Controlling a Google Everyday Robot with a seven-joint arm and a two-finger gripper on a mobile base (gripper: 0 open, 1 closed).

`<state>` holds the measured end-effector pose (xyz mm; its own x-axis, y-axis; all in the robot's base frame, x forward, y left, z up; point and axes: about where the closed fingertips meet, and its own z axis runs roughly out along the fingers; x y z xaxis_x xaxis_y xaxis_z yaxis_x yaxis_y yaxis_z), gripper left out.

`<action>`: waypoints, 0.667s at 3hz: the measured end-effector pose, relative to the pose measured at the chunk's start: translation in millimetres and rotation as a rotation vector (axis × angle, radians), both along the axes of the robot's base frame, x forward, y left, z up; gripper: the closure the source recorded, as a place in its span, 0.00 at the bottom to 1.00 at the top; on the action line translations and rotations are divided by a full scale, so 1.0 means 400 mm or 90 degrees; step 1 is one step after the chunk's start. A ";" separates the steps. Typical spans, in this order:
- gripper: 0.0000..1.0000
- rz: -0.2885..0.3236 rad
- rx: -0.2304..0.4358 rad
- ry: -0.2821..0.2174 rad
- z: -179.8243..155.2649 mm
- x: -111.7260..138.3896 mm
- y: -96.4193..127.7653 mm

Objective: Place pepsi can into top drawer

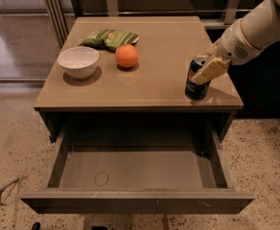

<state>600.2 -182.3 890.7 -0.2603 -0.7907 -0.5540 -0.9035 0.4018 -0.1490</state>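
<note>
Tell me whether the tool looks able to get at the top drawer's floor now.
Probably yes. The tool sits at the pepsi can by the front edge of the cabinet top, and the top drawer stands pulled out just below, open upward.

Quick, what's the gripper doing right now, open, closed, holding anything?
Gripper: up against the pepsi can, which stands on the cabinet top near its right front corner; not fully closed, but whether it is gripping the can cannot be told.

No legible text; pincer (203,73) at pepsi can (195,89).
</note>
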 end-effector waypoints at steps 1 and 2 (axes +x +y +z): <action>0.80 0.000 0.000 0.000 0.000 0.000 0.000; 1.00 0.000 0.000 0.000 0.000 0.000 0.000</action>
